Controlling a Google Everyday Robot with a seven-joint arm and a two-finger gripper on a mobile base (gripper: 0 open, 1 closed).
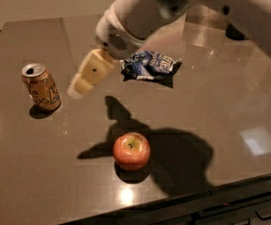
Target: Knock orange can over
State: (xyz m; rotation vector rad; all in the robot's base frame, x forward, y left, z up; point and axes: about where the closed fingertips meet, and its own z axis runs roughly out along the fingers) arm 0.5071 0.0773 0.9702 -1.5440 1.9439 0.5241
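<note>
The orange can (41,87) stands upright at the left of the brown table, with a silver top and dark lettering. My gripper (80,86) hangs above the table just right of the can, with a small gap between them. Its cream fingers (92,72) point down and to the left. The white arm reaches in from the upper right.
A red-yellow apple (131,151) sits near the front middle. A blue-and-white snack bag (149,65) lies to the right of the gripper, partly under the arm. The table's front edge (182,201) runs along the bottom. A dark object stands at the far right back.
</note>
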